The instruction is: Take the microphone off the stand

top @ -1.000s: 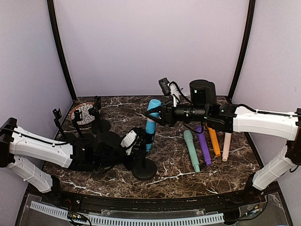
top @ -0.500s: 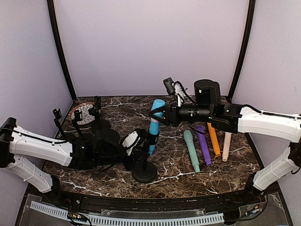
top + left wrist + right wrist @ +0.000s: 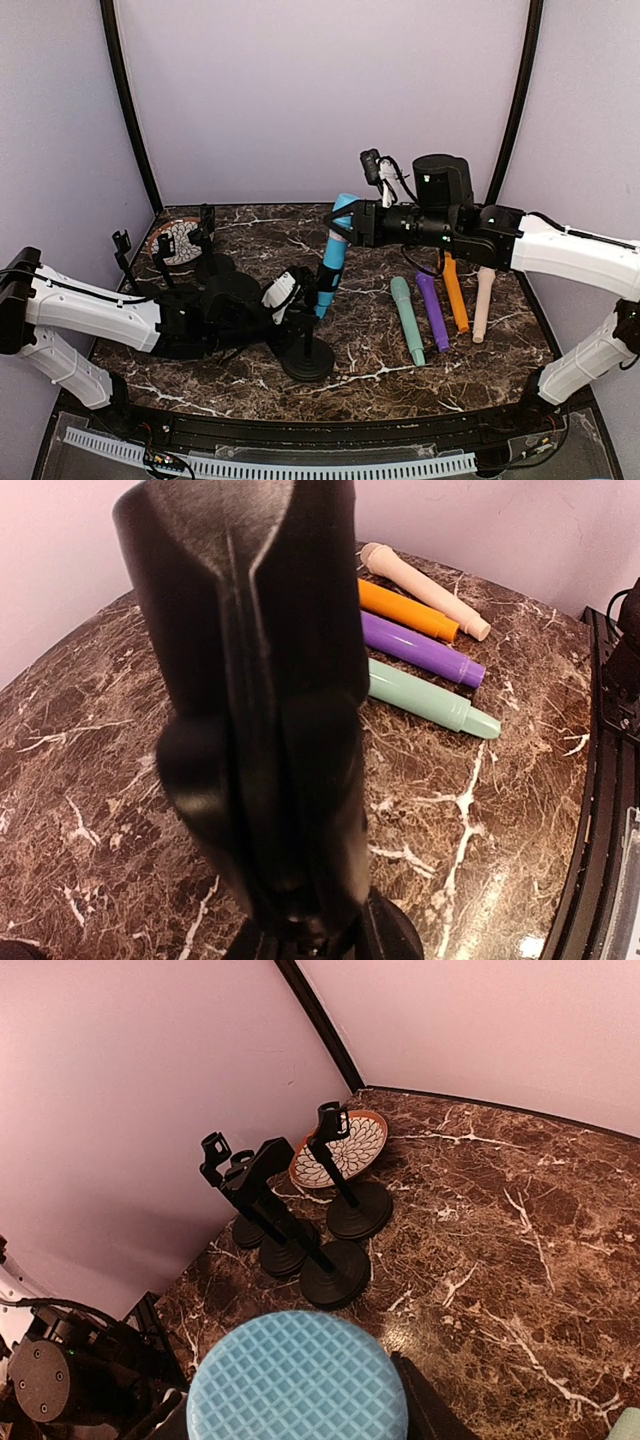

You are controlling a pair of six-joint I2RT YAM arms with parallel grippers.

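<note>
Right jaws clamped the blue microphone (image 3: 330,262) just below its head, a sound hold for a probably light, rigid, slick body leaning above its stand (image 3: 307,360); left jaws' state unclear.

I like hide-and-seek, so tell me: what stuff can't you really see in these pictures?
- Left wrist view: the black stand fills the left-centre of the frame up close and hides the fingers of the left hand, so its grip cannot be told.
- Right wrist view: the blue microphone shows only its head, cut off by the bottom edge; its body is hidden.
- Top view: the left hand covers where microphone meets stand.
</note>
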